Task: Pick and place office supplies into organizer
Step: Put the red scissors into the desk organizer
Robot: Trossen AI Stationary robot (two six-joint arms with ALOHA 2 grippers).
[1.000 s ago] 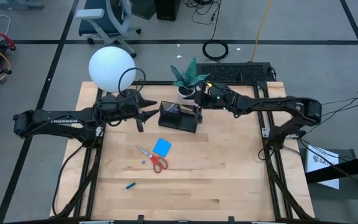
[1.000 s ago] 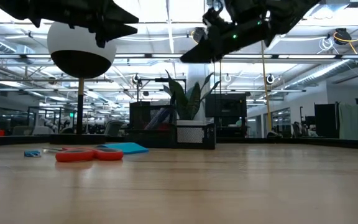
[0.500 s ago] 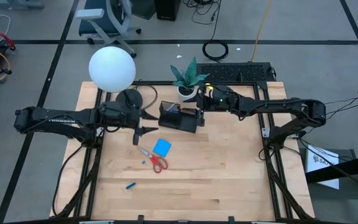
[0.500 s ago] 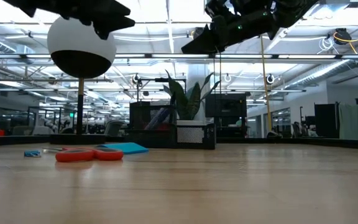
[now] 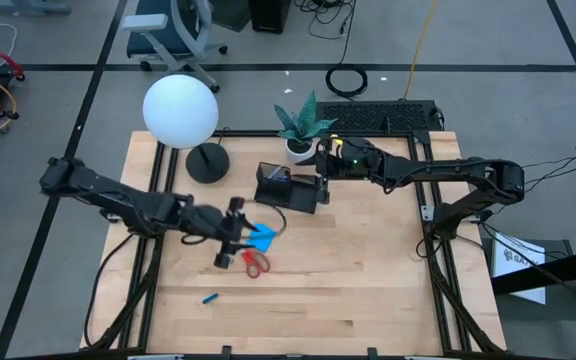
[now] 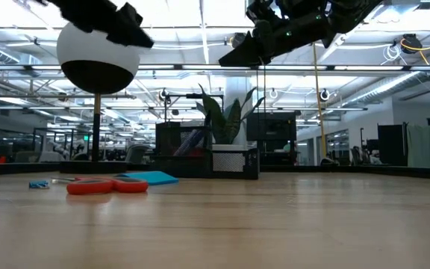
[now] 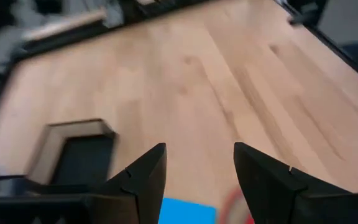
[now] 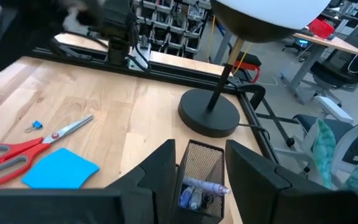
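left gripper (image 5: pixel 230 243) is hanging over the table (image 5: pixel 368 280) right by the red scissors (image 5: pixel 254 262) and the blue note pad (image 5: pixel 261 236), fingers spread apart with nothing between them. right gripper (image 5: pixel 320 186) sits above the upright end of the black organizer (image 5: pixel 286 187), jaws apart and empty too, pens (image 8: pixel 199 187) standing in that mesh compartment. a tiny blue piece (image 5: pixel 210 297) lies off on its own nearer the table's front edge.
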